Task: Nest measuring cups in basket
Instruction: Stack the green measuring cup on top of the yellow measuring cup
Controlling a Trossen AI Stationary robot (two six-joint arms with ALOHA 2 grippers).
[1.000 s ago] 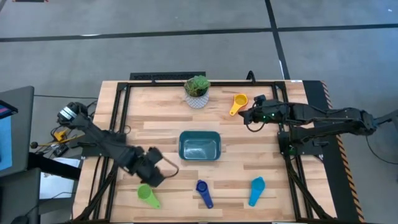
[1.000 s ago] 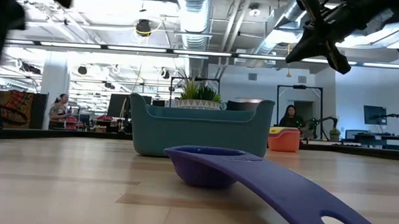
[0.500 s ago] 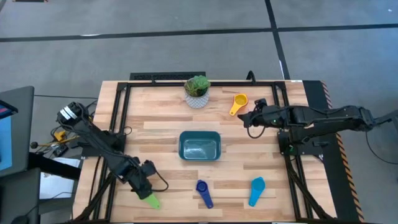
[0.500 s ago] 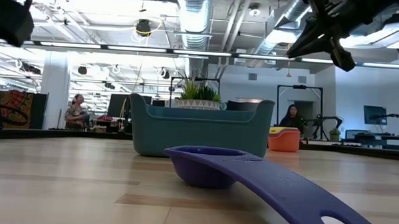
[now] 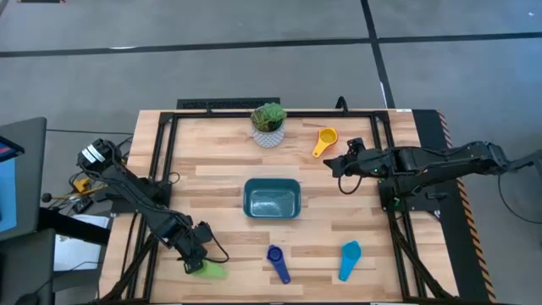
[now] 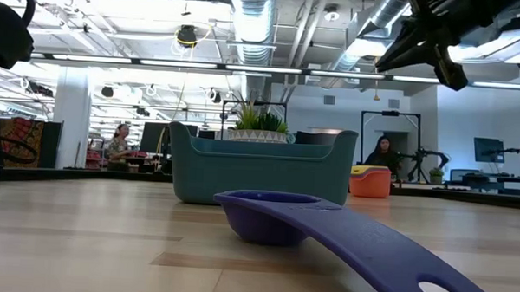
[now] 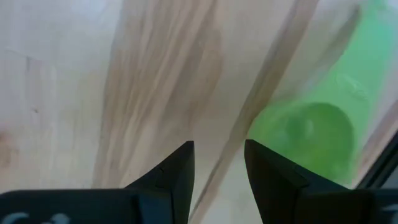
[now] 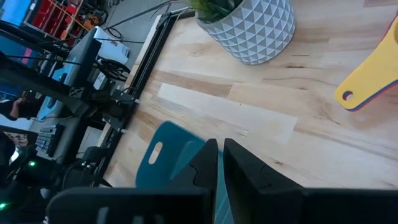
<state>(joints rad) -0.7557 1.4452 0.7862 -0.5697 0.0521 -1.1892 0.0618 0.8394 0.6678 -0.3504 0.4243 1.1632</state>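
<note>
Jaws of the left gripper (image 7: 217, 168) stand slightly parted, empty, low over the wooden desk (image 5: 212, 182) just beside the small green plastic measuring cup (image 5: 207, 270), while the right gripper (image 5: 334, 163), jaws nearly closed, hovers near the stacked yellow-topped cups (image 5: 324, 140).
</note>
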